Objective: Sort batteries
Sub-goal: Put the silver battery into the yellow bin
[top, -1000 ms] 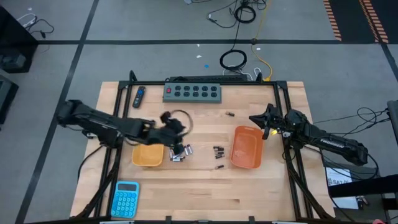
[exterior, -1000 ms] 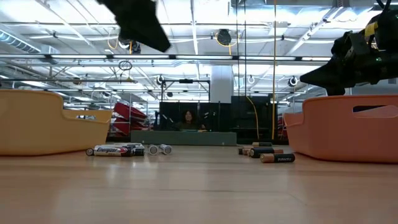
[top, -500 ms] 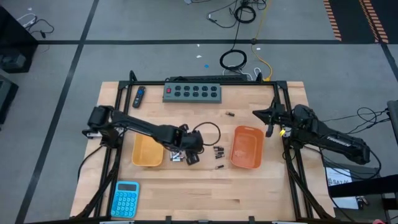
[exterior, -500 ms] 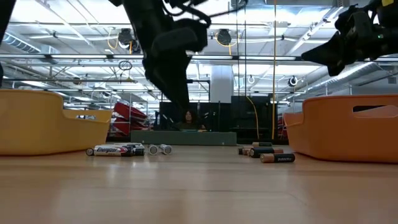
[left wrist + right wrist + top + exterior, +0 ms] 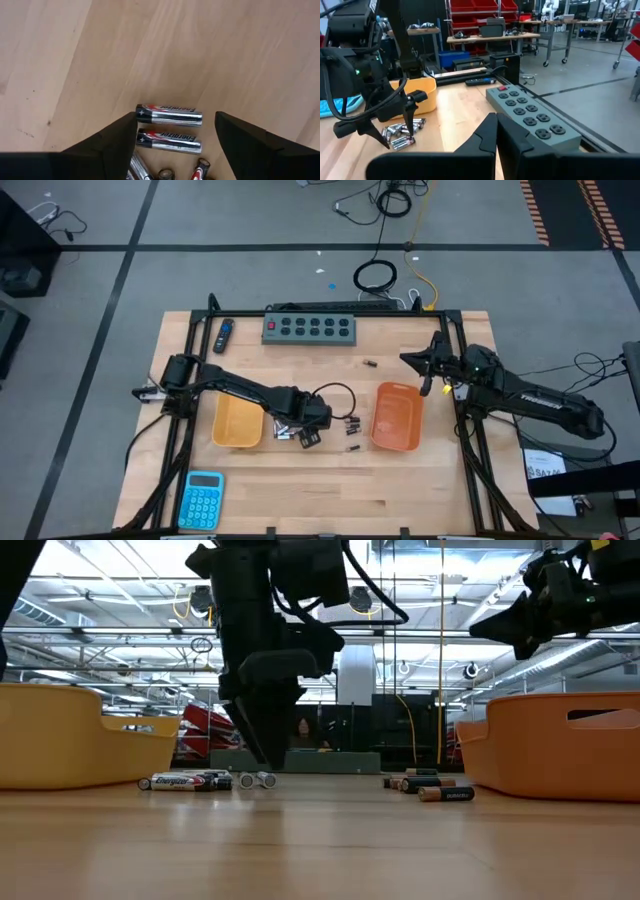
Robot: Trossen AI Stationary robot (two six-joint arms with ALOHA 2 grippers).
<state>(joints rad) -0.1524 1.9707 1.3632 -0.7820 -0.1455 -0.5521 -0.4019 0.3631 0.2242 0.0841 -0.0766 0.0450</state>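
Several silvery batteries [image 5: 285,432] lie side by side on the table next to the yellow bin [image 5: 237,426]. My left gripper [image 5: 307,432] points down over them and is open. Its fingers stand on either side of two silver cells [image 5: 186,118], just above the wood. In the low view the fingers [image 5: 262,745] reach almost down to the silver row [image 5: 185,781]. A few small dark batteries [image 5: 351,422] lie near the orange bin [image 5: 397,418], and one lies alone [image 5: 369,364] farther back. My right gripper [image 5: 424,372] is shut and held level in the air by the table's right edge.
A grey power strip [image 5: 310,328] runs along the far edge, with a blue-and-black gadget [image 5: 224,335] to its left. A blue calculator [image 5: 203,498] lies at the near left. Bare wood stretches across the near middle of the table.
My left gripper has tipped over until it points down and sunk onto the silver batteries. My right gripper has risen a little. The batteries have kept still.
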